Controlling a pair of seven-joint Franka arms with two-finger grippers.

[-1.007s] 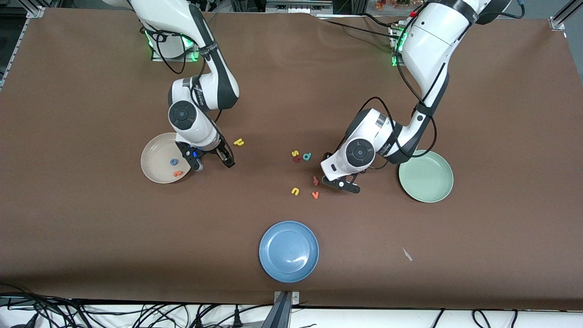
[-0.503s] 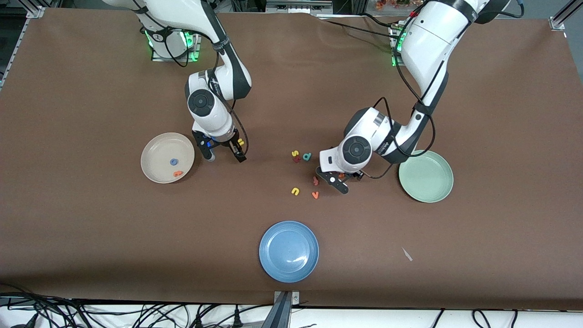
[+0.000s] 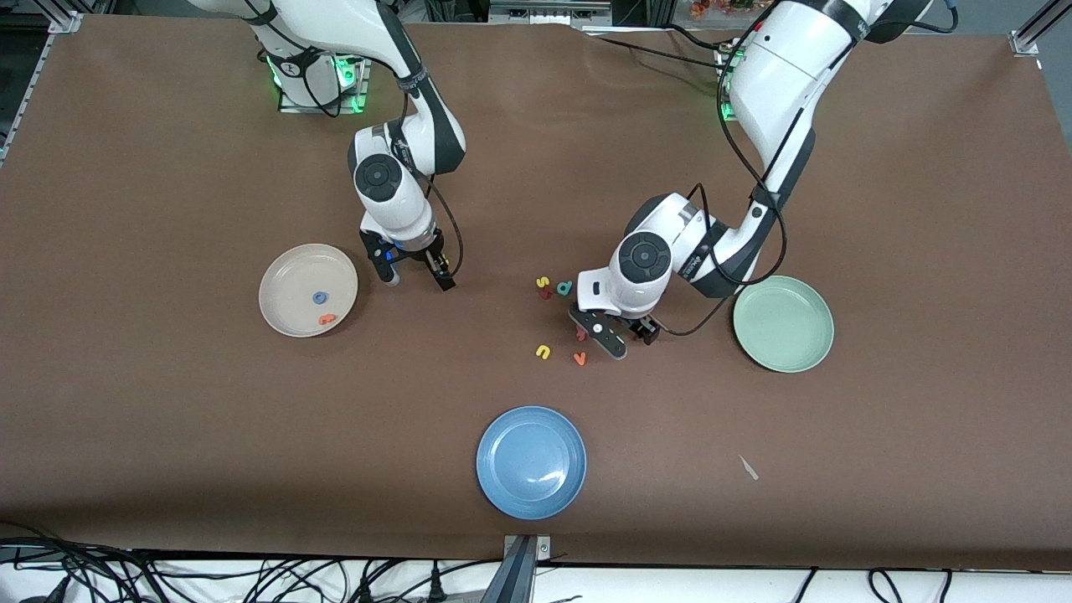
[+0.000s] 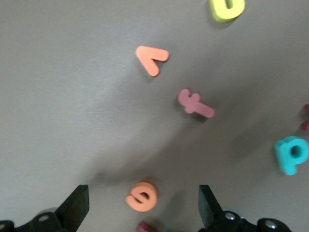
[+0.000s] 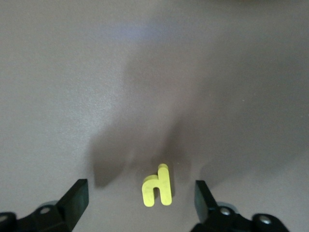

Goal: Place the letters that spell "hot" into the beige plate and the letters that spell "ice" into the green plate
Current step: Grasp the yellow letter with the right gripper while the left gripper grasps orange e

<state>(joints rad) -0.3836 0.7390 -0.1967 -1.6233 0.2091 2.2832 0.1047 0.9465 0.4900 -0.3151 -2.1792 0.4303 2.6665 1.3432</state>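
Note:
In the right wrist view the yellow h (image 5: 158,186) lies on the brown table between the fingers of my open right gripper (image 5: 141,185). That gripper (image 3: 416,275) hangs low beside the beige plate (image 3: 293,280), which holds the blue o (image 3: 319,297) and the orange t (image 3: 327,319). My left gripper (image 3: 626,337) is open over the letter cluster near the green plate (image 3: 783,323), which has nothing in it. In the left wrist view the orange e (image 4: 142,196) lies between its fingers, with a dark red piece (image 4: 147,227) just beside it.
Loose letters lie around the left gripper: a pink-red f (image 4: 195,103), an orange v (image 3: 579,358), a yellow u (image 3: 543,352), a teal d (image 3: 565,288) and a yellow s (image 3: 543,282). A blue plate (image 3: 531,462) sits nearer the front camera.
My right gripper moved from the beige plate's rim to over the yellow h. My left gripper turned a little, still over the letter cluster.

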